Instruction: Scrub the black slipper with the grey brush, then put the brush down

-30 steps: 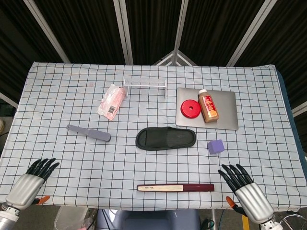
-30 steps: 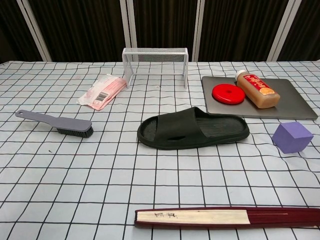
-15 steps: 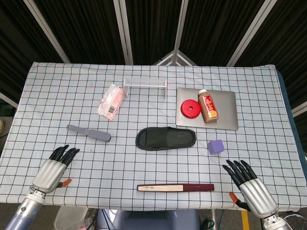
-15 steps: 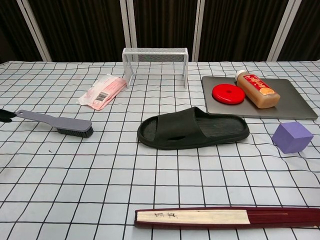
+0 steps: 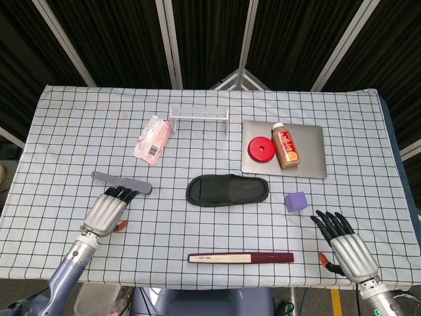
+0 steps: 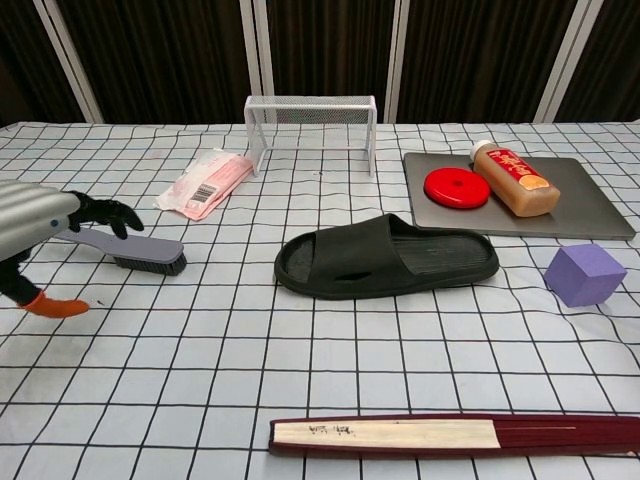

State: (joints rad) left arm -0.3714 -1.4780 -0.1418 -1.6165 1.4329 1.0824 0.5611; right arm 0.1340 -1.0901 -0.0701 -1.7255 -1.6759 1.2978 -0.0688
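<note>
Head view
Grey brush (image 5: 122, 182): lies on the checked cloth (image 5: 66, 131), left of the black slipper (image 5: 227, 190) and apart from it. Long axis runs left to right with a slight tilt; thin handle end points left and a little away from you, broad head end points right toward the slipper.
Left hand (image 5: 108, 207): over the near side of the brush, fingers together and stretched forward, tips at the middle of the brush. It holds nothing; contact cannot be told from here.
Right hand (image 5: 347, 247): at the near right edge of the table, fingers spread, empty, well apart from the slipper.
Slipper axis: left to right, open heel end to the right.

Chest view
Brush: handle (image 6: 85, 238) points left, bristle head (image 6: 150, 262) right, bristles down on the cloth.
Left hand (image 6: 45, 225): fingers (image 6: 105, 212) reach over the handle, not closed round it.
Right hand: not shown here.

Step in hand: taking up the brush.
Advice: close your fingers across the handle, not the bristle head; wrap from above with the thumb under the near side. Keep the bristles facing down so you can carry it straight right onto the slipper's strap.
</note>
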